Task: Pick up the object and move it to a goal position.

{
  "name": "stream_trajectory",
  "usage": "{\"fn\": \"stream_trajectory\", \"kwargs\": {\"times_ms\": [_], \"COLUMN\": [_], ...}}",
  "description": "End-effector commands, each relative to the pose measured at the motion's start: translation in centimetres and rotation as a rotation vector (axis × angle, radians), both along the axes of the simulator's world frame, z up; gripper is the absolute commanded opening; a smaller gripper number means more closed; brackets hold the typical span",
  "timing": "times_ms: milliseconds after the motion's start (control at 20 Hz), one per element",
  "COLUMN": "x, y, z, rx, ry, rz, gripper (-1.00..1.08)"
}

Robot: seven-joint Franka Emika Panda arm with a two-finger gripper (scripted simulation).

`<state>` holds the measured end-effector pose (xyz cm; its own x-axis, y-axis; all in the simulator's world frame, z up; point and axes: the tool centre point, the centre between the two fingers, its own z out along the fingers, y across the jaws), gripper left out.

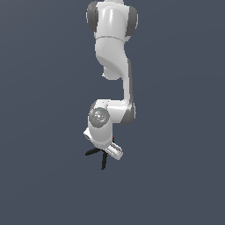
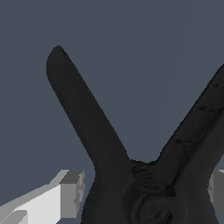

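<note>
The Panda arm point(image 1: 112, 66) is seen folded steeply downward over a plain grey surface whose edges and corners are not shown, so no place upon it can be named by them. At the arm's lower end the pincer point(image 1: 110, 151) is lowered onto the spring clamp point(image 1: 100, 154), whose two black handles are seen splaying out from beneath the hand, with a speck of red beside the wrist housing.

In the wrist view the clamp point(image 2: 131, 175) is found lying between the two pale fingers point(image 2: 65, 197), its rounded pivot in the middle and its handles spreading away. The pincer is partly open and astride the clamp's body; one finger is cut off at the picture's edge, so whether anything is gripped cannot be told.

Whether the grasping or the carrying step is in hand cannot be told either. Next, the fingers would need to be closed firmly on the narrow body for any move toward the goal, which is not shown.
</note>
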<state>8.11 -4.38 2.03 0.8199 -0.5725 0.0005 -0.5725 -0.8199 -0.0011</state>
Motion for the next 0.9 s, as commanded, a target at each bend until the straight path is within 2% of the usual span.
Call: {"fn": "stream_trajectory", "kwargs": {"times_ms": [0, 500, 850], "x": [0.0, -0.1, -1.3], "y": [-0.1, 0.0, 0.2], "z": [-0.1, 0.2, 1.5], "rx": [0.000, 0.000, 0.000], "ry": [0.001, -0.001, -0.001], "rz": [-0.001, 0.000, 0.000], "gripper": [-1.00, -1.00, -1.00]}}
